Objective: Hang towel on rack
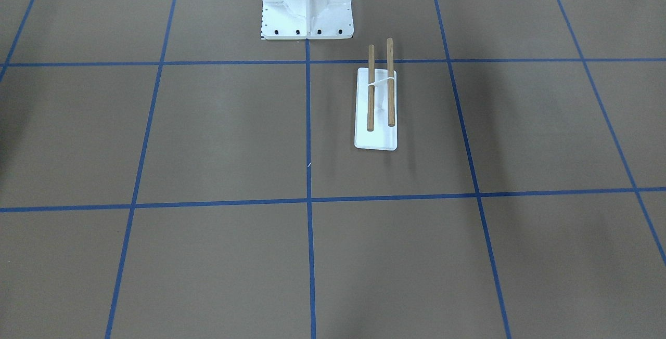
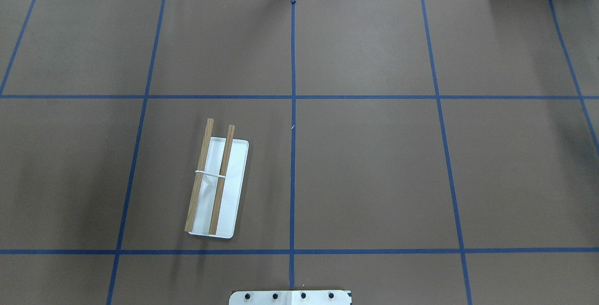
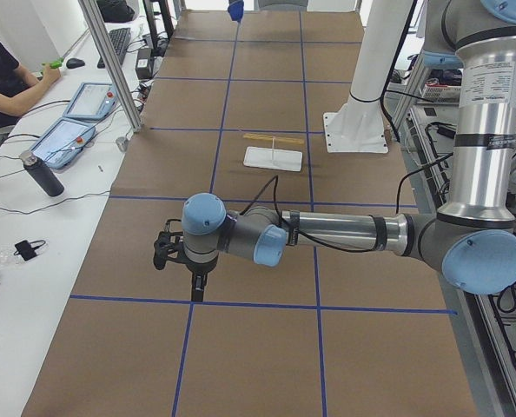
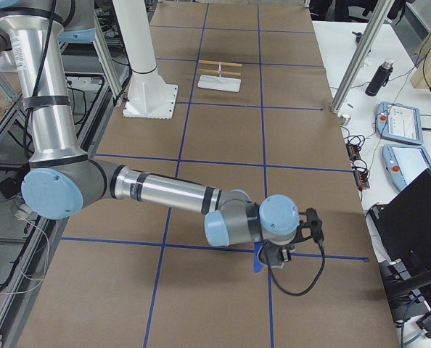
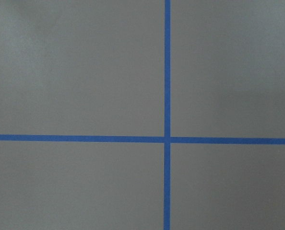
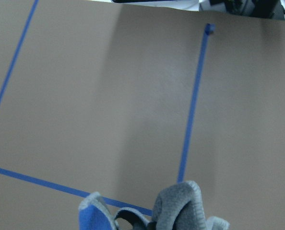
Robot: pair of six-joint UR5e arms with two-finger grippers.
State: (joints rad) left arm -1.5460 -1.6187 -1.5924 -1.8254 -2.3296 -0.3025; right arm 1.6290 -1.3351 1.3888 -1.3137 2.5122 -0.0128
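Note:
The rack [image 2: 217,183], a white flat base with two brown dowel rods, stands on the robot's left half of the table; it also shows in the front-facing view [image 1: 375,105]. The towel [image 6: 147,213] is bunched blue and grey at the bottom edge of the right wrist view, held well above the table. In the exterior right view it hangs as a blue fold [image 4: 258,259] under my right gripper [image 4: 273,257], far from the rack [image 4: 220,76]. My left gripper [image 3: 197,288] points down over the table's left end; I cannot tell whether it is open or shut.
The white robot pedestal [image 1: 307,11] stands beside the rack. Blue tape lines [image 5: 167,139] grid the brown table. Tablets and a dark bottle [image 3: 43,174] lie on the side bench where an operator sits. Aluminium posts [image 4: 357,58] stand along the table's far edge.

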